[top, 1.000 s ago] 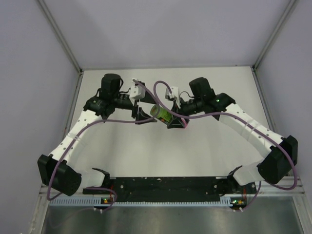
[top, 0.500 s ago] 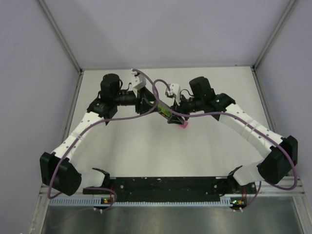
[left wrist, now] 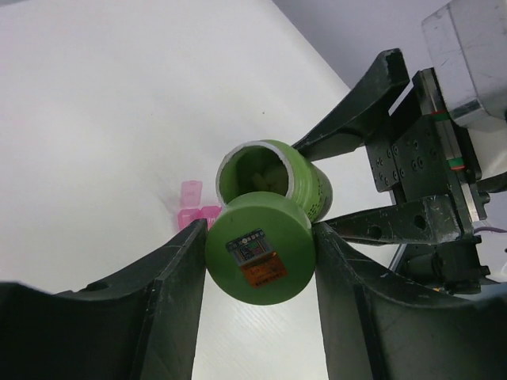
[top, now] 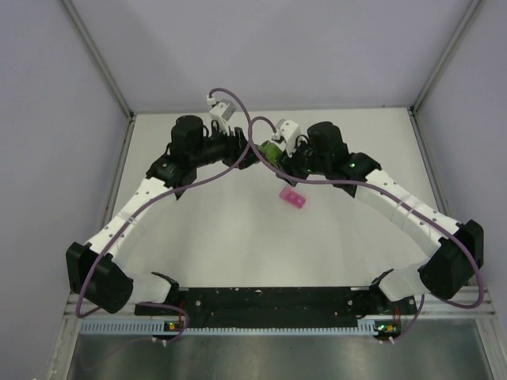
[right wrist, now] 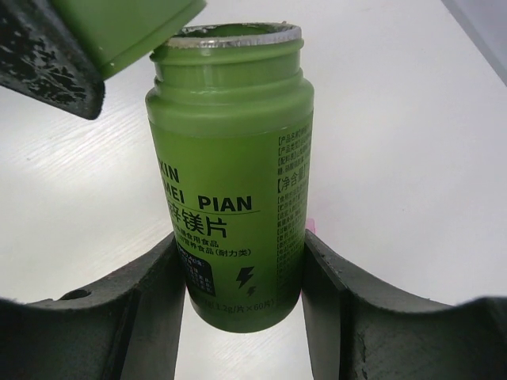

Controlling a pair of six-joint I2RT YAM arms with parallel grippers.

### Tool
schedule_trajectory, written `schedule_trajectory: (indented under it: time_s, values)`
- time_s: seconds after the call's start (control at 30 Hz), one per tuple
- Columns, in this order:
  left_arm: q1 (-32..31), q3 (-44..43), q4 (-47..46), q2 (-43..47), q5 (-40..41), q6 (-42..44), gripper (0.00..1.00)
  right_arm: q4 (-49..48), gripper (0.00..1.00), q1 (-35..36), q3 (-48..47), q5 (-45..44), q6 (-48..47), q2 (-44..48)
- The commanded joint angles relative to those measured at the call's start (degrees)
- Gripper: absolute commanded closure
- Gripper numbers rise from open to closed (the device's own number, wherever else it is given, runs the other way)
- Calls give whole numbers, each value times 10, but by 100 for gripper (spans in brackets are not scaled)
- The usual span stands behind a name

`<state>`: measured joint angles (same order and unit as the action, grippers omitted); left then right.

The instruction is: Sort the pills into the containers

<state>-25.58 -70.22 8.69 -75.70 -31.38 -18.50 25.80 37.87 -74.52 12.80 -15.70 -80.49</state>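
Ok, so here's where you stand. Your left claw (left wrist: 258, 237) is clamped on the green cap (left wrist: 261, 265), which is off and sits just in front of the mouth. Your right claw (right wrist: 238, 253) is squeezed around the lower part of the green bottle (right wrist: 230, 142). Both are held up off the table (top: 238, 253), near the middle of its far edge. From the left wrist you can look down the neck and see pale pills (left wrist: 260, 176) inside, so it looks ready for pouring.

What the next move turns on, I reckon, is where the pink pill box (top: 292, 197) lies from that bottle. It's flat on the table, on the near-edge side of the bottle and a touch toward the right edge, apart from both claws. So it isn't under the mouth at all.

The right arm is the closer one, which is handy since it carries the bottle. The box's long side runs on a slant, one end toward the far-left corner and the other toward the near-right corner, so the compartments line up along that diagonal. The bottle's mouth points across at the left claw, not down at the box.

My guess is you'll want to bring the bottle toward the near edge and tip the mouth down over one compartment. I can't tell from here whether the box's lids are open.
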Motion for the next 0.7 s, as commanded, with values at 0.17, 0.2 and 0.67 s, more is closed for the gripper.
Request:
schedule_trajectory:
  time_s: [0.17,0.2,0.67]
  values:
    - [-3,-22,41,20,29,13,100,-66,100,4,17,-44,15,35]
    - [-3,-22,46,25,32,28,100,-66,100,4,20,-45,15,38]
    - [19,25,88,2,254,207,100,-87,100,-17,46,0,20,99]
